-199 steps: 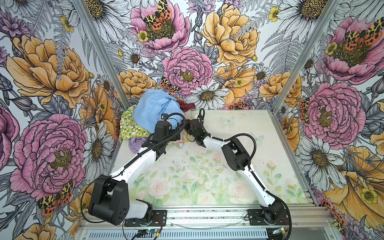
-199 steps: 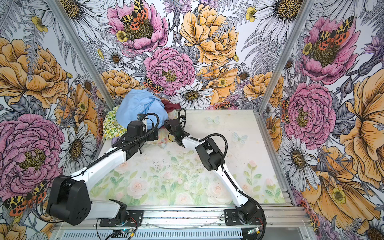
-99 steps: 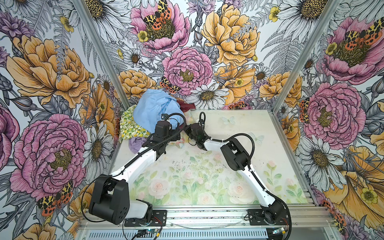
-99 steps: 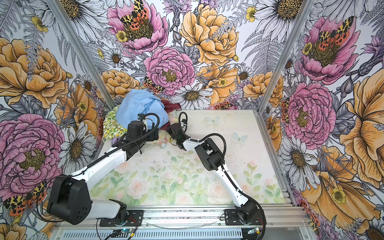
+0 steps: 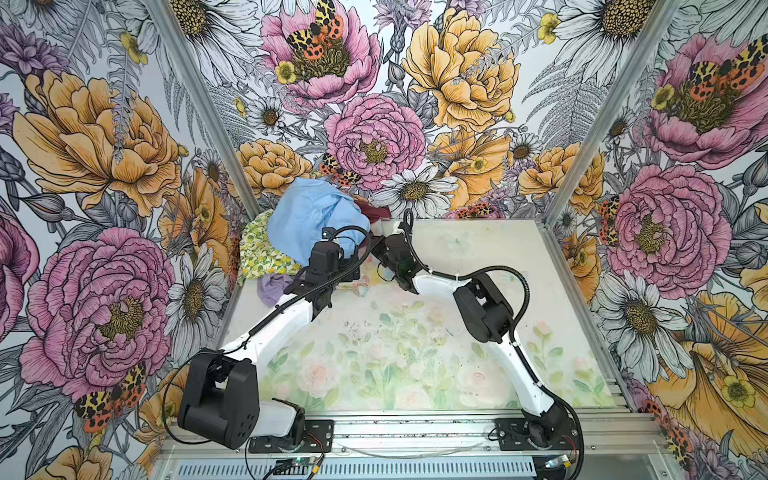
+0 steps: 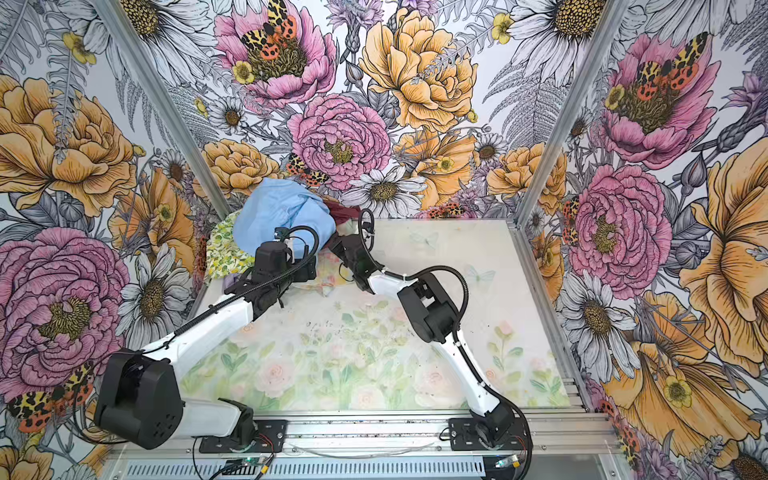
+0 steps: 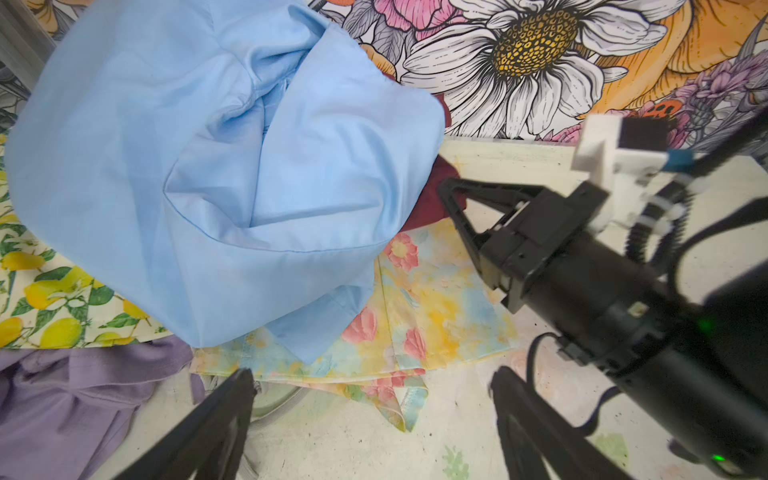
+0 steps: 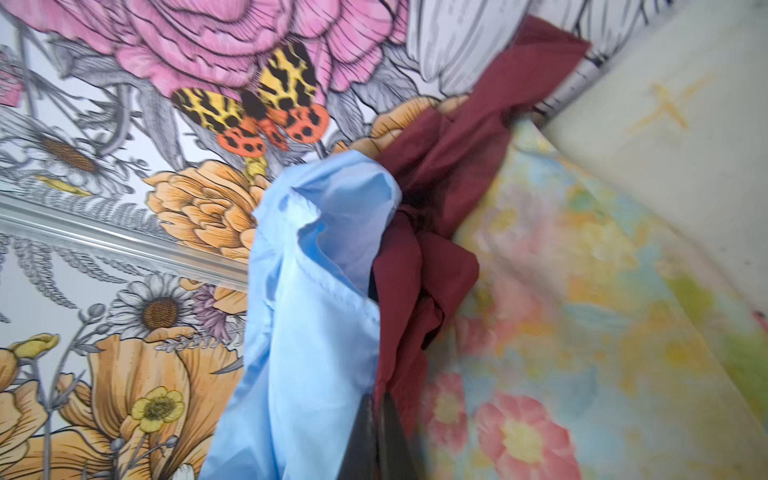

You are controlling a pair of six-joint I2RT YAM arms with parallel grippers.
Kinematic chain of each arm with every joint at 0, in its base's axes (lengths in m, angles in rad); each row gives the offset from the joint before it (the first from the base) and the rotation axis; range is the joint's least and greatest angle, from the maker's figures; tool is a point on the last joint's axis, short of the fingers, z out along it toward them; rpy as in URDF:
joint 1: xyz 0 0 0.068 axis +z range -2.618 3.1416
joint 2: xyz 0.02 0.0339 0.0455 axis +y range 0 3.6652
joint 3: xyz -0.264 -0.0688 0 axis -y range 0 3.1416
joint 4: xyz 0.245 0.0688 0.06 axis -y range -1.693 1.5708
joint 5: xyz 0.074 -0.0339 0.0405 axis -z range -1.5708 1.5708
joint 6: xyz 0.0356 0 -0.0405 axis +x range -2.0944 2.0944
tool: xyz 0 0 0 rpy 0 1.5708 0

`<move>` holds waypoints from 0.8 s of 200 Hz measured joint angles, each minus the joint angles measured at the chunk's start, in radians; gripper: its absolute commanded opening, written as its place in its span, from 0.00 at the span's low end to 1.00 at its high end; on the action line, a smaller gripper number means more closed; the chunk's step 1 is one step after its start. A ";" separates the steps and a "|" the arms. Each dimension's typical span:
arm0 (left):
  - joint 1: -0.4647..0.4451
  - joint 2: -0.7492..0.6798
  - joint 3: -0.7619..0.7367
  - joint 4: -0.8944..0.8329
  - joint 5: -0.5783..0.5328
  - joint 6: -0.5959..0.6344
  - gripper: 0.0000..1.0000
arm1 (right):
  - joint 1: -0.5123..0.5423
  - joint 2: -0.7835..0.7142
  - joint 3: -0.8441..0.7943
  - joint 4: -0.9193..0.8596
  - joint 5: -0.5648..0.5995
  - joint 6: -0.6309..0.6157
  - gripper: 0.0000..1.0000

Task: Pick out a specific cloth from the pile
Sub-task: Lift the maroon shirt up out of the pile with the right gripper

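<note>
At the far left corner, pile [image 5: 291, 232]: mixed cloths in a heap.
Maroon garment [image 8: 436, 187]: at the back of it, beside and partly under the light blue garment [image 7: 208, 166].
Right gripper [image 8: 375, 415]: jaws pressed together, seemingly on a maroon fold; blur hides the pinch.
Left gripper [image 7: 372, 374]: spread wide, empty, over the pastel floral cloth [image 7: 436, 307].
Risk: the blue edge lies against the jaws, so a pull may drag it too.
Change: a second ago the right jaws stood partly apart.

Pile [image 5: 307, 216] at far-left table [image 5: 478, 249] corner
</note>
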 measured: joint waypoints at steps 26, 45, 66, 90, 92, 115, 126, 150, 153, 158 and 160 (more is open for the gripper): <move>0.033 -0.012 0.000 0.000 -0.031 -0.005 0.90 | 0.000 -0.069 0.054 -0.026 -0.009 -0.077 0.00; 0.063 -0.039 -0.003 0.007 -0.053 -0.011 0.91 | 0.000 -0.074 0.177 -0.082 -0.029 -0.146 0.00; 0.089 -0.066 -0.005 0.019 -0.064 -0.026 0.91 | 0.000 -0.066 0.367 -0.190 -0.055 -0.222 0.00; 0.108 -0.074 -0.006 0.033 -0.068 -0.038 0.91 | -0.002 -0.007 0.682 -0.307 -0.080 -0.299 0.00; 0.110 -0.074 -0.006 0.034 -0.068 -0.038 0.90 | -0.003 -0.002 0.711 -0.317 -0.080 -0.303 0.00; 0.113 -0.073 -0.009 0.035 -0.068 -0.042 0.91 | -0.012 0.013 0.875 -0.354 -0.090 -0.356 0.00; 0.113 -0.073 -0.011 0.037 -0.067 -0.042 0.91 | -0.018 0.000 0.884 -0.364 -0.092 -0.379 0.00; 0.112 -0.073 -0.024 0.056 -0.061 -0.041 0.91 | -0.025 -0.057 0.801 -0.386 -0.097 -0.426 0.00; 0.112 -0.073 -0.027 0.058 -0.059 -0.041 0.91 | -0.025 -0.065 0.784 -0.389 -0.098 -0.431 0.00; 0.111 -0.073 -0.031 0.064 -0.058 -0.041 0.91 | -0.025 -0.080 0.753 -0.396 -0.099 -0.441 0.00; 0.110 -0.073 -0.034 0.068 -0.056 -0.041 0.91 | -0.027 -0.087 0.740 -0.399 -0.099 -0.445 0.00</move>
